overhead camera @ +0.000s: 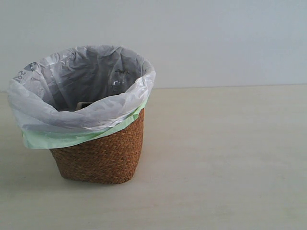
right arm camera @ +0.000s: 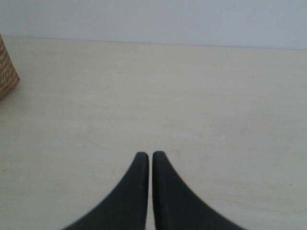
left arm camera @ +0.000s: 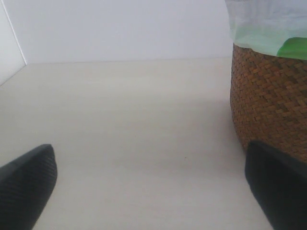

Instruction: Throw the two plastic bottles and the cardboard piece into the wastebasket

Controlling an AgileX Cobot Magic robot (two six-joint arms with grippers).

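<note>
The wastebasket point(overhead camera: 100, 158) is stood on the worktop point(overhead camera: 220, 158), left of centre in the exterior view. Inside, one clear bottle point(overhead camera: 116, 82) is seen against the white liner point(overhead camera: 67, 72), and an edge of the cardboard piece point(overhead camera: 85, 104) lower down. The left tool point(left arm camera: 148, 158) is spread wide and empty, just beside the wicker wall. The right tool point(right arm camera: 150, 154) is clenched on nothing, apart from the wastebasket.

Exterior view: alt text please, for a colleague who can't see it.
A brown wicker wastebasket, lined with a white bag over a pale green one, stands left of centre on a pale table. Inside, a clear bottle shows faintly against the far liner; no arm is visible.
</note>
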